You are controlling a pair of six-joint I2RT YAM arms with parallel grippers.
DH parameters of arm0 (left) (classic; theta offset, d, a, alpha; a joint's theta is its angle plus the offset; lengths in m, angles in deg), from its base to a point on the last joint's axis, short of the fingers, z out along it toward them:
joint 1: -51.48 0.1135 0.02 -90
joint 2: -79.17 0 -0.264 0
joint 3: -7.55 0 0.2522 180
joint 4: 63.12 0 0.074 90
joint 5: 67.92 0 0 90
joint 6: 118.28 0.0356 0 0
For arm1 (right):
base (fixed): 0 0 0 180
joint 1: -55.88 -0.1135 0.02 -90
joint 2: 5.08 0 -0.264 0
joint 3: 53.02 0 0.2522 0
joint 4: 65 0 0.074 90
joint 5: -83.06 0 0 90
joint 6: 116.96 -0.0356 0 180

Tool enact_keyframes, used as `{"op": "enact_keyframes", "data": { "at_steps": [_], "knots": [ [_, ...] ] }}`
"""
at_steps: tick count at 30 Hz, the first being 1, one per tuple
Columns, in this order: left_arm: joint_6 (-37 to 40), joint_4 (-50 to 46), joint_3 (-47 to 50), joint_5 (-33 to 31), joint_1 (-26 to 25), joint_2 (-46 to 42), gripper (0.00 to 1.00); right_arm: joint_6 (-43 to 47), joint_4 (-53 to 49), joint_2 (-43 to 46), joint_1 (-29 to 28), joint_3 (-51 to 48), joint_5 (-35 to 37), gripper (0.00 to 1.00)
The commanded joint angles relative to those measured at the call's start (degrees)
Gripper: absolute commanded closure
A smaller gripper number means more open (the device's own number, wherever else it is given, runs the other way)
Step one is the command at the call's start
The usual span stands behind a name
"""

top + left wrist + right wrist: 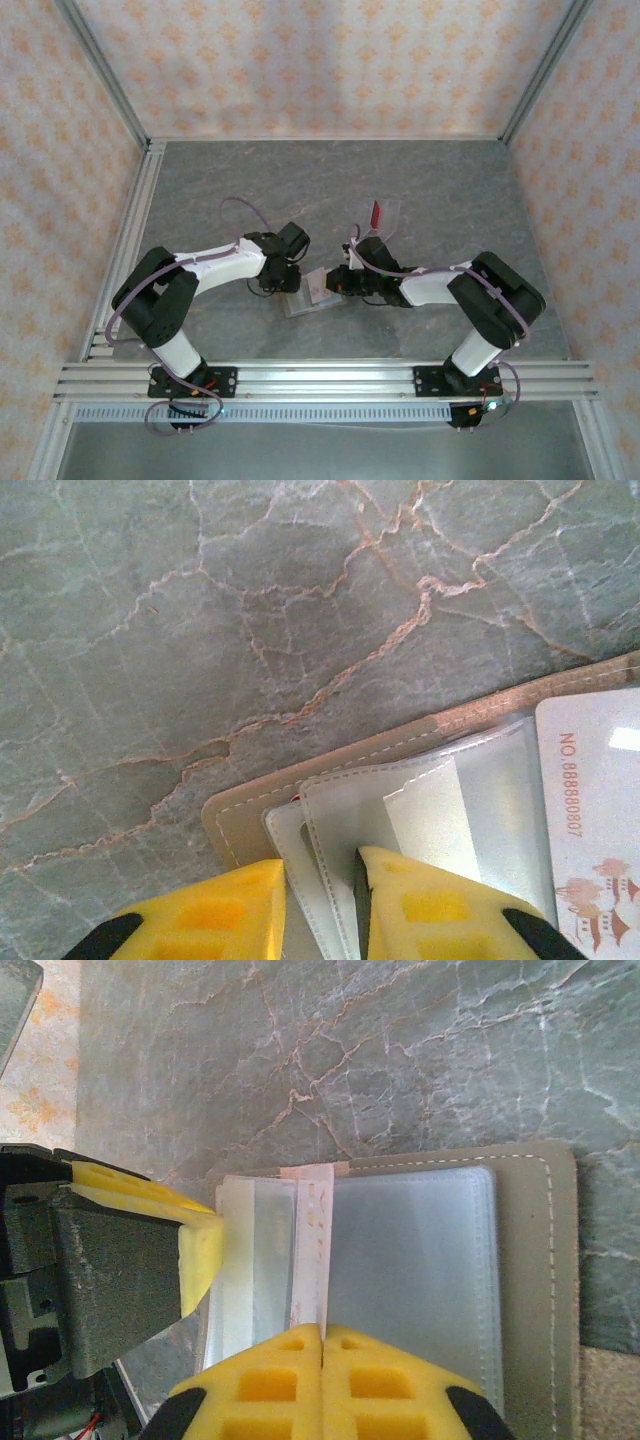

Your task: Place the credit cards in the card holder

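The card holder (305, 303) lies open on the table between the two arms, with its tan cover (250, 815) down and its clear sleeves up. My left gripper (320, 860) is part open at the corner of a clear sleeve, and it also shows from above (283, 285). My right gripper (322, 1328) is shut on a pale credit card (310, 1250) with pink print. That card stands on edge over the sleeves near the fold of the card holder (530, 1260). The card's numbered face (590, 810) shows at the right of the left wrist view. My right gripper (338, 283) faces the left one.
A clear plastic stand (388, 212) behind the right arm holds a red card (375, 213). The grey marbled table top (300, 180) stretches to patterned walls, with metal rails along the left and front edges. The left gripper's yellow finger (195, 1240) sits close beside the sleeves.
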Motion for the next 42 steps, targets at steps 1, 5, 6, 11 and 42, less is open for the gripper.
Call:
{"op": "enact_keyframes", "data": {
  "at_steps": [1, 5, 6, 11, 42],
  "knots": [
    [0.34, -3.34, 1.83, -2.26, -0.07, 1.66, 0.75, 0.21, 0.44, -0.50, -0.33, -1.07, 1.02, 1.00],
    [0.16, -3.11, 2.14, -2.29, -0.04, 1.63, 0.75, -0.18, 1.25, -1.02, -0.31, -0.90, 0.75, 1.00],
    [0.16, -3.07, 2.13, -2.18, -0.07, 1.59, 0.75, -0.45, 1.69, -1.28, -0.44, -0.81, 0.61, 1.00],
    [0.14, -3.13, 1.97, -2.15, -0.07, 1.59, 0.75, -1.13, 2.79, -2.67, -2.01, 0.14, 0.89, 1.00],
    [0.36, -3.11, 2.58, -2.38, -0.19, 0.84, 0.75, 1.67, -4.51, 2.11, -0.76, -0.45, 4.29, 1.00]
  ]
}}
